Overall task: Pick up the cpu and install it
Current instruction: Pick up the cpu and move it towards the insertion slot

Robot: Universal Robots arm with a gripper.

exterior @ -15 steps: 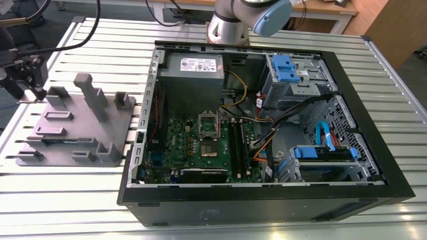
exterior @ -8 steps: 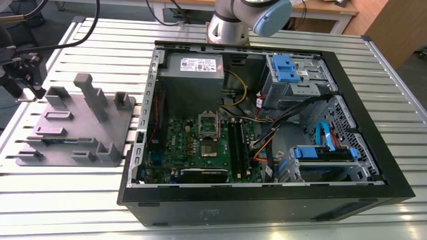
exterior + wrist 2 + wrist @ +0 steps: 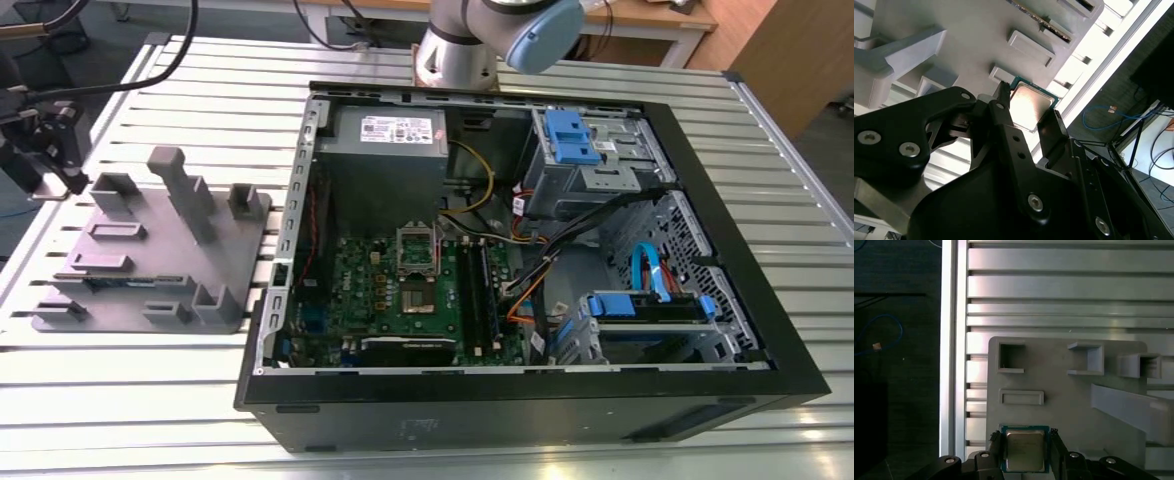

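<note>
The jaws of the gripper [image 3: 1025, 436] pinch the cpu [image 3: 1025, 455] by two opposite edges, with a black finger [image 3: 996, 442] tight against each side. In the exterior view the arm [image 3: 461, 45] rises behind the open computer case [image 3: 507, 400] on the slatted table [image 3: 120, 390]. Its gripper points down at the exterior view's left, over the grey fixture [image 3: 147, 250]. In both wrist views the cpu is at the fixture's edge, silver top up, near a low rectangular block [image 3: 1021, 397]. It does not rest there but is lifted.
</note>
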